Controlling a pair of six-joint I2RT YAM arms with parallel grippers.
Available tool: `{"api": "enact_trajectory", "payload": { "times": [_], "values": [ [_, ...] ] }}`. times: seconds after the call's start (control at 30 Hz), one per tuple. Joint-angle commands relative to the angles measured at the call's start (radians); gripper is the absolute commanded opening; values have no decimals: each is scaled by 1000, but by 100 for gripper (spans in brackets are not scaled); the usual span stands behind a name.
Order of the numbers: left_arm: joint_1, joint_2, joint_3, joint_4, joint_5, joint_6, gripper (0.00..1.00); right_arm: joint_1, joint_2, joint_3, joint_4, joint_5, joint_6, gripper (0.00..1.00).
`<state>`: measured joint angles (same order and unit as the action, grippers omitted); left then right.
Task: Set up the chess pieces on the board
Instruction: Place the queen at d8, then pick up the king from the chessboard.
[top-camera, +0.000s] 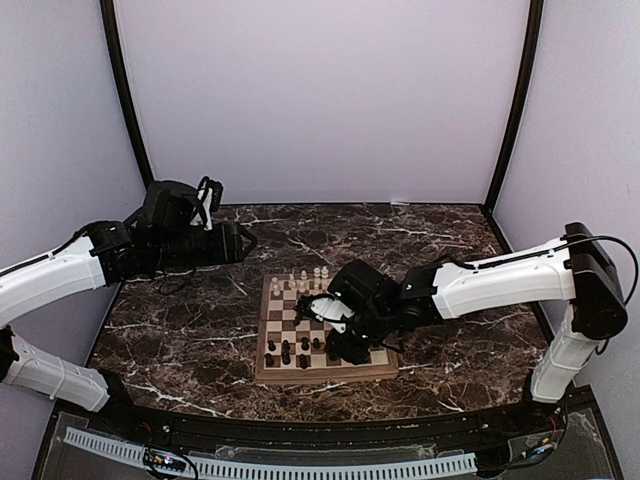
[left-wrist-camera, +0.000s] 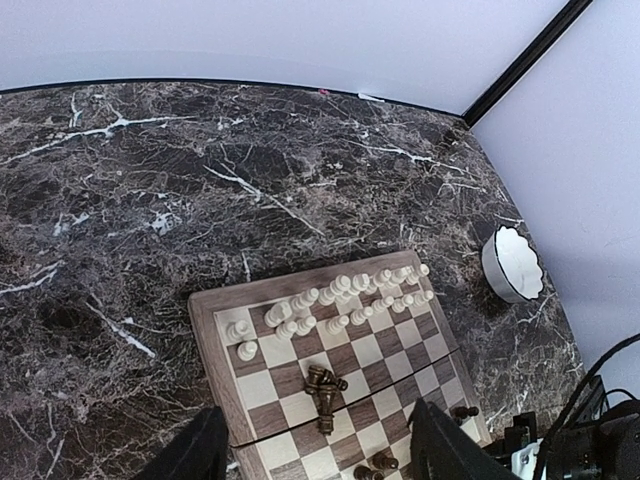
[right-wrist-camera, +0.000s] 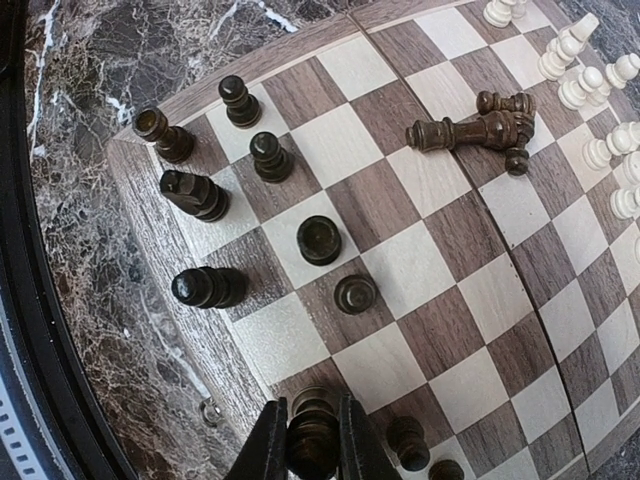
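L arm was stretched out over the left-rear part of the marble table (top-camera: 200, 320), held high and well apart from the board (top-camera: 262, 372), wrist cam looking down on it. R arm reached in from the right, forearm low across the table, wrist bent down over the board's near-right squares. Bare marble lay all round the board. A white bowl (left-wrist-camera: 512, 264) sat off its far-right corner, near the wall. Cream pcs (left-wrist-camera: 340, 300) stood in two rows along the far edge. Standing dark pcs (right-wrist-camera: 270, 155) clustered by the near rim, and a few toppled dark pcs (right-wrist-camera: 480, 125) lay mid-board. L gripper (top-camera: 235, 243) had fingers spread wide w/ nothing between them. R gripper (right-wrist-camera: 312, 448) was clamped on one upright dark piece (right-wrist-camera: 312, 420), over a square by the near edge.
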<state>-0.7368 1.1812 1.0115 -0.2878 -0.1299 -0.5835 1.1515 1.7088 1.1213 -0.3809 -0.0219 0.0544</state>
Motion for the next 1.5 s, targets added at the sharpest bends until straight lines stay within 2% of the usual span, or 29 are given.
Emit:
{"api": "enact_trajectory", "payload": {
  "times": [0.0,0.37,0.53,0.8,0.93,1.1,1.17,1.3,1.4,1.47],
  "values": [
    [7,2,30,-16,16,-3,64,4,-10,-10,33,-1,9,7],
    [13,6,26,-20,24,-4,64,4,23,0,18,-32,-1,8],
    [16,9,25,-21,32,-4,64,5,32,6,9,-26,-3,12],
    [19,18,27,-19,44,-3,64,5,31,22,-14,-6,-3,29],
    [23,26,31,-17,52,5,64,-4,-19,28,-16,-4,-14,36],
    [28,48,57,-72,78,52,64,-25,-96,102,-95,-13,-31,40],
    [27,72,75,-132,98,88,61,-30,-127,126,-121,-9,-30,41],
    [27,149,94,-233,207,161,46,-52,-181,124,-133,8,2,41],
    [25,227,128,-321,248,167,43,-78,-196,109,-134,19,39,42],
    [23,259,133,-325,274,169,43,-93,-201,97,-127,51,56,42]
  ]
}}
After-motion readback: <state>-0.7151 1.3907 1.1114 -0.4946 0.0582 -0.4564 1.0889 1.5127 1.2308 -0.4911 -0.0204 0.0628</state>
